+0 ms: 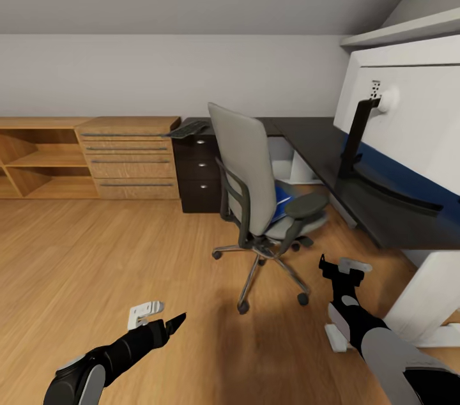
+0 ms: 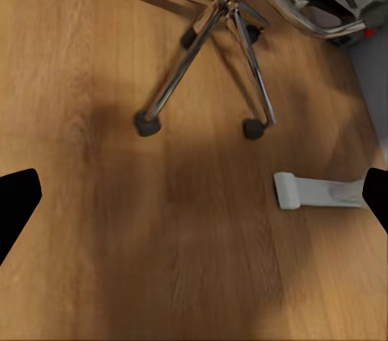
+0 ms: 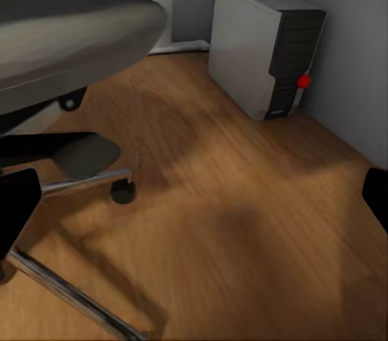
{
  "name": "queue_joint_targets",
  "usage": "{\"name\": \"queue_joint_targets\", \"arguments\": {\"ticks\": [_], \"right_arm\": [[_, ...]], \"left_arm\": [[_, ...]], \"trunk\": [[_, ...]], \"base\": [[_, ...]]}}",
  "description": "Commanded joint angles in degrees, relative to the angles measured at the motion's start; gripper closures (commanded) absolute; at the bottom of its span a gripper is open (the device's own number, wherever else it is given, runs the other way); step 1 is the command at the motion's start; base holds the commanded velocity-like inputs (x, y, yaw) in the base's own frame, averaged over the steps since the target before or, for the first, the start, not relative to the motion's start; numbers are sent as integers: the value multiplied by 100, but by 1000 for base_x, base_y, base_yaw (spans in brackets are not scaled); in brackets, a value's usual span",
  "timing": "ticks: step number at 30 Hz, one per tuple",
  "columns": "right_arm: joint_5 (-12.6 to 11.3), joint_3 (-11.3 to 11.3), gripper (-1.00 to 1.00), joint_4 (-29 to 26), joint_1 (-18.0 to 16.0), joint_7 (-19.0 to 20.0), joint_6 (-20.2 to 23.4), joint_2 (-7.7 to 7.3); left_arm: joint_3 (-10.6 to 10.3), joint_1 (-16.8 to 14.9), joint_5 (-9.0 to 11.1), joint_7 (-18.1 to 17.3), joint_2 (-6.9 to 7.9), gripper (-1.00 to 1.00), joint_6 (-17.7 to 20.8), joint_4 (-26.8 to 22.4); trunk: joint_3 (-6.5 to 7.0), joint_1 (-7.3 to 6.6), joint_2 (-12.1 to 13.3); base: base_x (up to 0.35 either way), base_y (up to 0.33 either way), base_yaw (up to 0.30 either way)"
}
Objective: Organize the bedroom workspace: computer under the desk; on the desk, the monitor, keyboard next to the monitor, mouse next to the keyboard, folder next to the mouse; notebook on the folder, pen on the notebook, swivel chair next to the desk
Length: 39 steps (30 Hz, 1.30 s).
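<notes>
Nearest, both tools hang empty over the floor with fingers spread: left tool (image 1: 160, 319) at seven o'clock, right tool (image 1: 345, 266) at five. Ahead, the swivel chair (image 1: 246, 168) carries the blue folder (image 1: 283, 208) on its seat; thin, light and probably bendy, it is best pinched at a free edge. Beyond, the tabletop (image 1: 332, 156) holds the monitor (image 1: 409, 124); the computer (image 3: 267, 48) stands beneath, and the keyboard (image 1: 186, 129) lies at twelve.

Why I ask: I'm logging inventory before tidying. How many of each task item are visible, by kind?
swivel chair: 1
folder: 1
monitor: 1
keyboard: 1
desk: 1
computer: 1
Total: 6
</notes>
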Motion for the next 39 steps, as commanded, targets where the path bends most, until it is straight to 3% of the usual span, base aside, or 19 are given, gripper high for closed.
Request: {"name": "queue_joint_targets", "arguments": {"ticks": [1,13,22,29,39], "right_arm": [[-60,11,-100,4,-2,16,-33,1],[-62,30,-100,4,-2,18,-36,14],[12,21,-100,6,-3,12,-39,224],[215,20,-100,12,-2,3,-41,304],[253,19,-100,13,-2,1,-40,321]], "left_arm": [[14,-4,8,-24,-7,-100,44,-4],[26,-4,8,-24,-7,-100,50,-2],[320,-4,22,-24,-8,-100,53,4],[372,-4,25,-24,-11,-100,53,4],[378,-4,26,-24,-12,-100,53,5]], "trunk": [[-6,2,-2],[-6,2,-2],[-6,2,-2],[-6,2,-2],[-6,2,-2]], "base": [[248,-198,0],[136,-136,0],[34,-21,0],[95,17,0],[82,16,0]]}}
